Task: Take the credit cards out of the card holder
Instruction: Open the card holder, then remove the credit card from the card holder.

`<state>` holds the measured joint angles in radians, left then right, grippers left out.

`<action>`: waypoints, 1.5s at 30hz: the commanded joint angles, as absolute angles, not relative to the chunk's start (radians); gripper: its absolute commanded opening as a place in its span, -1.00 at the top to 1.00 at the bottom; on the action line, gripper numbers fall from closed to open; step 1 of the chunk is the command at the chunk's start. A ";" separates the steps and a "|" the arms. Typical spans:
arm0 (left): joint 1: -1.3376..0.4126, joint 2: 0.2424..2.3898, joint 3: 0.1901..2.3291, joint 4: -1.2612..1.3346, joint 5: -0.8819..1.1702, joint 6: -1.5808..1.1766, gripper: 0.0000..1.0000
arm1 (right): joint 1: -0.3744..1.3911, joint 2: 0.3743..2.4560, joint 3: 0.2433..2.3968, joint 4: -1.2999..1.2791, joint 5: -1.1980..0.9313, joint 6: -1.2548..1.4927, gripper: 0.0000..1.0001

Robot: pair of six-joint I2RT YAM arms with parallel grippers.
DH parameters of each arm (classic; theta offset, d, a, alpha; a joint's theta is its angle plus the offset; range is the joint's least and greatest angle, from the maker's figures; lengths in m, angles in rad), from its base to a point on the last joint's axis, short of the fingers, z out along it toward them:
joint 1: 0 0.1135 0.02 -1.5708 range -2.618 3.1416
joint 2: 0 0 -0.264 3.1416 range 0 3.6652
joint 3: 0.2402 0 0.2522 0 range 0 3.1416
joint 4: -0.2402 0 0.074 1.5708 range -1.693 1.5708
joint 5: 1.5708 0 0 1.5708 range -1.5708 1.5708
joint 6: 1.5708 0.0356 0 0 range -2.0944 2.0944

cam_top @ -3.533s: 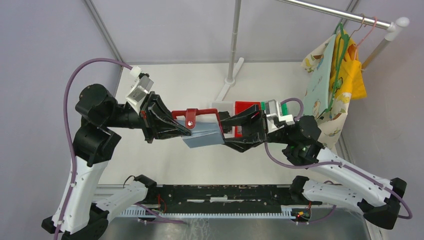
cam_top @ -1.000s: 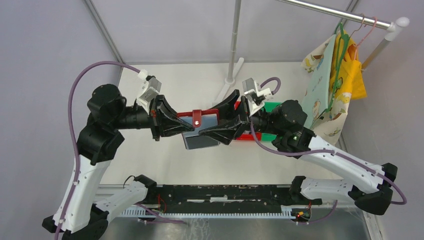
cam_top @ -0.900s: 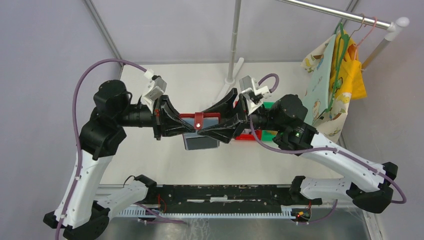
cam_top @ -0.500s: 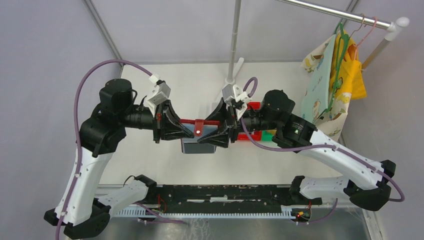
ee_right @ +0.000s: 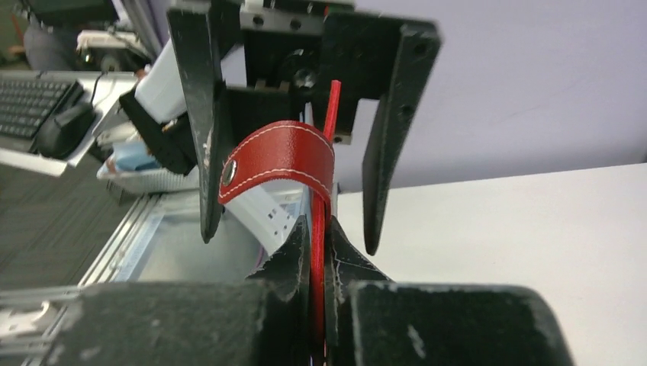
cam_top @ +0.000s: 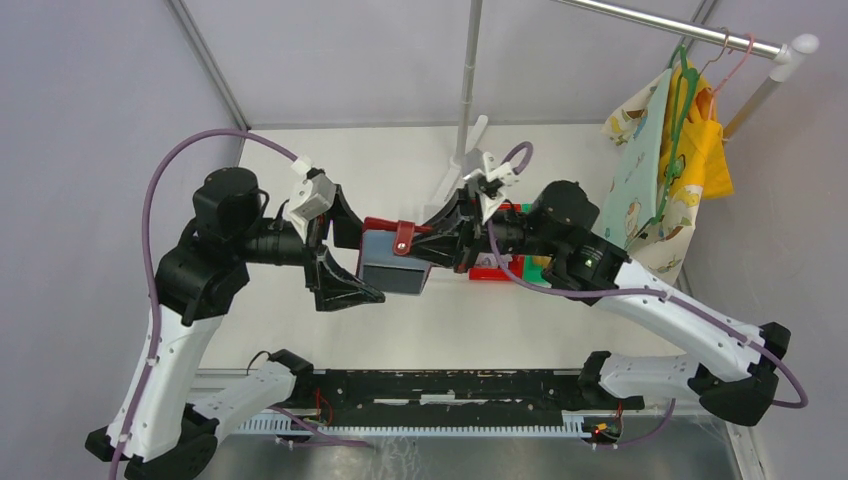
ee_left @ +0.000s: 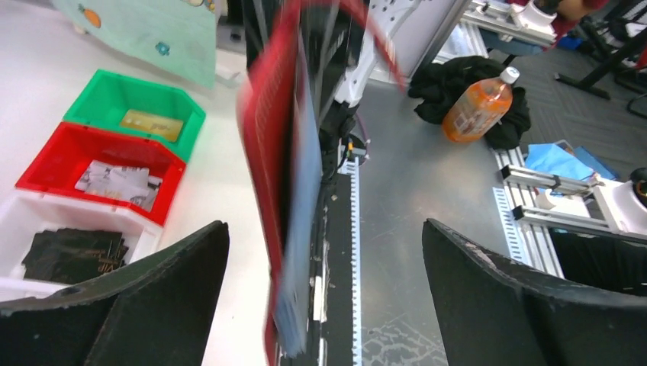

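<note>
wallet red outside, grey-blue inside. Green bin: tan card. Red bin: silver-grey cards. White bin: black cards. Bench white.

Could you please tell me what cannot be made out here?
Left wrist view: the small red folding wallet is edge-on and motion-blurred, so its contents cannot be seen.
Top view: the right arm hides most of the red plastic bin and green plastic bin.
Left wrist view: the frame edge cuts off the white plastic bin.
</note>
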<state>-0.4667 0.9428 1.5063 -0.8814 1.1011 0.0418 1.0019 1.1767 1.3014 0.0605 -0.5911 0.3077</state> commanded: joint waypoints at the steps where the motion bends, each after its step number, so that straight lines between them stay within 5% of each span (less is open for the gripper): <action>1: -0.467 0.855 1.388 -0.692 1.028 -0.098 -0.99 | 0.983 1.049 1.164 0.504 -0.463 0.529 1.00; 7: -0.467 0.782 1.263 -0.427 1.010 -0.312 -0.87 | 0.982 1.043 1.022 0.835 -0.355 0.751 1.00; 13: -0.466 0.810 1.253 -0.318 1.048 -0.453 -0.20 | 0.987 1.086 0.989 0.994 -0.279 0.804 1.00; 22: -0.467 0.818 1.253 -0.245 1.028 -0.523 -0.08 | 1.029 1.155 0.969 1.087 -0.236 0.812 1.00; 25: -0.467 0.814 1.255 -0.250 1.028 -0.503 0.43 | 1.031 1.143 0.912 1.135 -0.209 0.812 0.95; 29: -0.466 0.832 1.306 -0.386 1.021 -0.385 0.93 | 1.027 1.093 0.881 1.045 -0.222 0.739 0.52; 34: -0.467 0.888 1.396 -0.590 1.054 -0.204 0.96 | 1.014 1.049 0.995 0.712 -0.358 0.540 0.01; 45: -0.467 0.983 1.543 -0.844 1.118 -0.006 0.94 | 1.012 1.081 1.257 0.138 -0.417 0.256 0.15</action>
<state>-0.4660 0.9695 1.4937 -0.7589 1.0565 -0.1020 1.0134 1.0599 1.1522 0.3576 -0.4179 0.3870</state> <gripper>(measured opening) 0.198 0.425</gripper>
